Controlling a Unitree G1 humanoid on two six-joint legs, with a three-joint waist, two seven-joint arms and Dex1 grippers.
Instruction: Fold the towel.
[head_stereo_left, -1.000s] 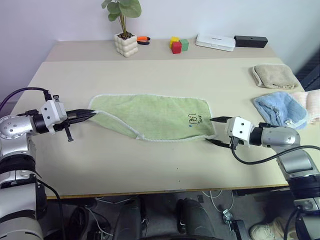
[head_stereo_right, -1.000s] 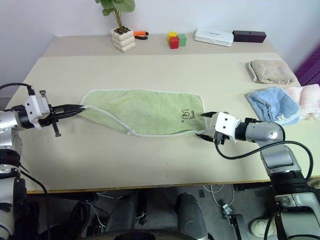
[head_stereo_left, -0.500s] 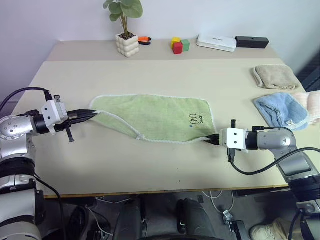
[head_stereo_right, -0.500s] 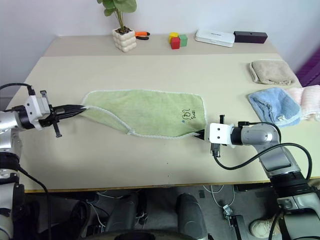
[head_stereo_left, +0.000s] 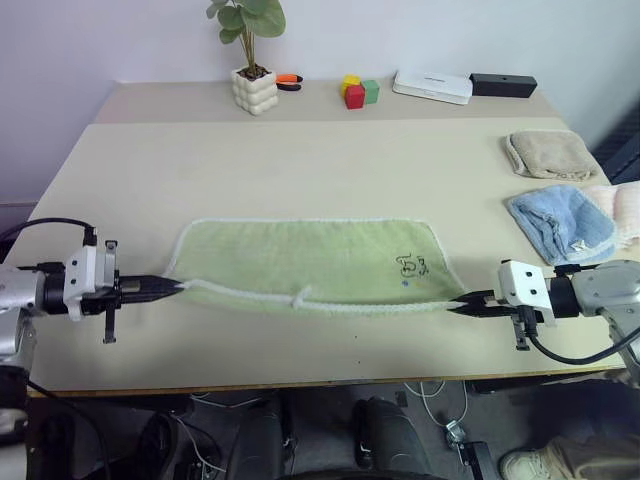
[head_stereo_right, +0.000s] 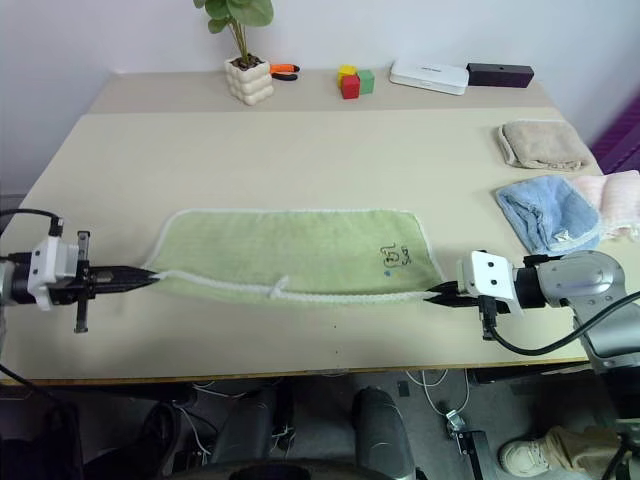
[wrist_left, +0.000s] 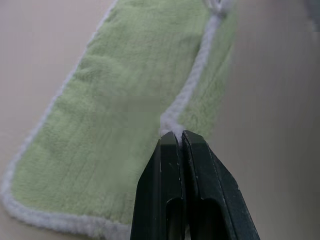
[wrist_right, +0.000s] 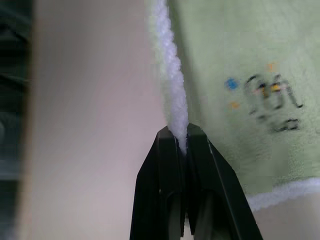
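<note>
I had both near corners of the towel (head_stereo_left: 310, 262) pinched, left gripper (head_stereo_left: 172, 287) at 9 o'clock, right gripper (head_stereo_left: 459, 307) at 3, probably taut, ready for folding across the worktop (head_stereo_left: 330, 150).

You are looking at what is reading as a lab or test room set up for robot trials. A plain beige table (head_stereo_left: 300, 150) is standing against a bare pale wall (head_stereo_left: 120, 40), and along its far edge, at the top of the frame, props are sitting in a row: a potted plant (head_stereo_left: 250, 60), coloured blocks (head_stereo_left: 356, 90), a white box (head_stereo_left: 431, 85) and a black box (head_stereo_left: 502, 83). Loose cables (head_stereo_left: 440, 395) are hanging under the table at the bottom.
</note>
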